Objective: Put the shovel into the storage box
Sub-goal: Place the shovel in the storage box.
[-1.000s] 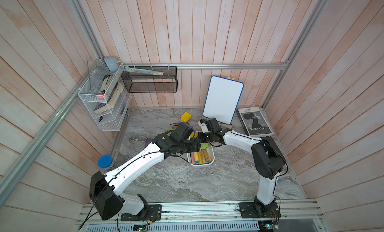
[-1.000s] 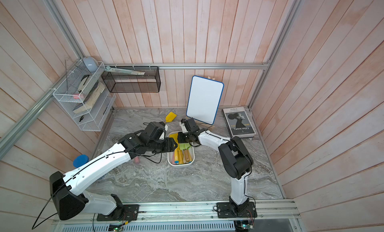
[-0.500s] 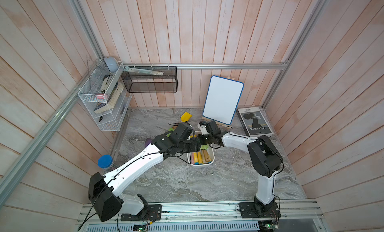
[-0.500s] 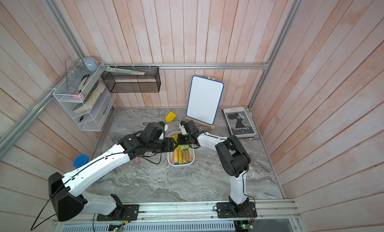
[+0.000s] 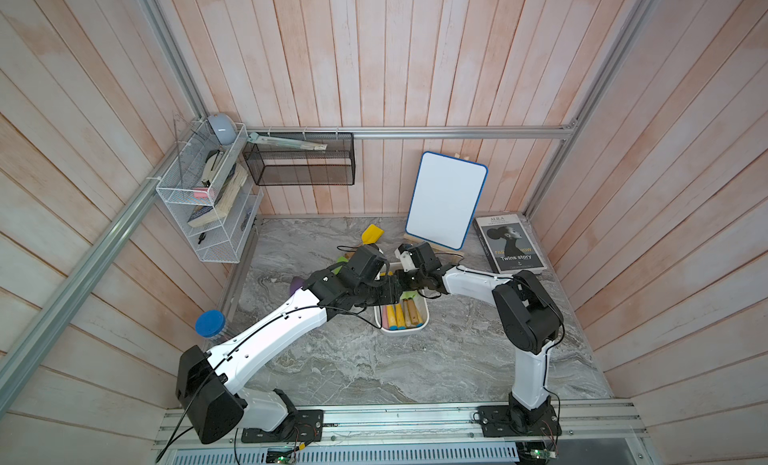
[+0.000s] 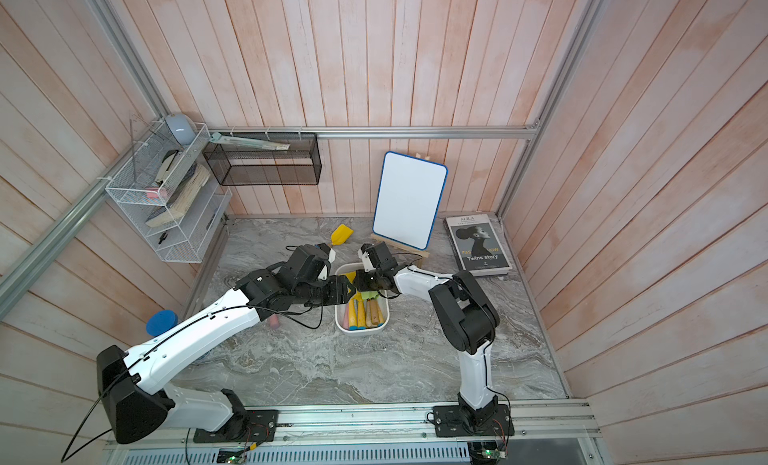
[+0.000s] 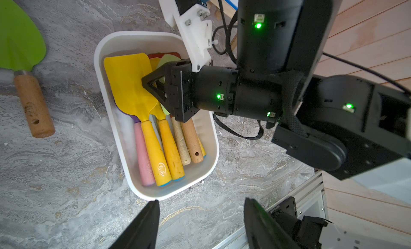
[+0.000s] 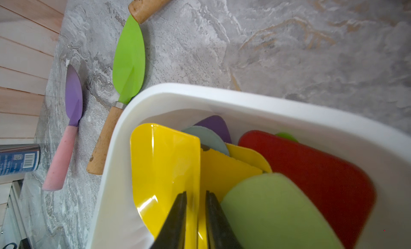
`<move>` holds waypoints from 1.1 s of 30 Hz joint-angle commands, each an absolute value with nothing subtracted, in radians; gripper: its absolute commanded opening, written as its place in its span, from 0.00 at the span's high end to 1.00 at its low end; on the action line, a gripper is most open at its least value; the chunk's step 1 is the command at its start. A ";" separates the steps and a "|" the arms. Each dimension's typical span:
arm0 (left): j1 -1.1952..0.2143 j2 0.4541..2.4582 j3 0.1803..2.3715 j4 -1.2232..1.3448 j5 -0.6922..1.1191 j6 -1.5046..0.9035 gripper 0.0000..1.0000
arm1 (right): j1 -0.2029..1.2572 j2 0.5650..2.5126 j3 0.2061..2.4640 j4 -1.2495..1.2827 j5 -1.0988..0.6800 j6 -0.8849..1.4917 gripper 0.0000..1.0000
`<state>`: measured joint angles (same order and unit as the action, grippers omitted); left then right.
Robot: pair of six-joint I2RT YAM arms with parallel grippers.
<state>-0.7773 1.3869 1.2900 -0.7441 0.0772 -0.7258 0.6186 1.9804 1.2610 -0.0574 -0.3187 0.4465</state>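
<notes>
white arm links [image 5: 282,325], black joints [image 5: 528,317], green LEDs [image 7: 258,25]

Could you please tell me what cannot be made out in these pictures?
In both top views the left gripper and right gripper hide the box's far end.
Left wrist view: the right gripper covers most of the red shovel.
Right wrist view: whether its jaws grip the yellow shovel; the gap shows only yellow.

Pink plank walls [image 6: 374,68], grey marble floor [image 6: 332,367], even light.
Aluminium rails [image 6: 415,133] along walls; white wire rack [image 6: 166,217] and black mesh basket [image 6: 266,167] hang beyond and left of left gripper [image 7: 201,202]; whiteboard [image 6: 409,201] leans on wall beyond right gripper [image 8: 195,196].
</notes>
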 commanded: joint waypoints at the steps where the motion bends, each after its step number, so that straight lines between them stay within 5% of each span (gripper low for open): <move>1: -0.776 1.382 1.278 -0.750 0.074 -0.718 0.35 | 0.618 1.982 1.264 -0.086 -0.311 0.441 0.72; 22: -0.740 1.427 1.290 -0.894 -0.008 -0.790 0.35 | 0.621 1.866 1.293 -0.201 -0.259 0.413 0.66; 33: -0.581 1.402 1.162 -0.990 -0.046 -0.875 0.34 | 0.622 1.728 1.273 -0.280 -0.201 0.387 0.65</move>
<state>-0.6243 1.4227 1.2064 -0.9443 -0.0212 -0.8455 0.6186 1.7710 1.2633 -0.2295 -0.2398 0.4118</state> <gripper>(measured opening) 0.655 0.349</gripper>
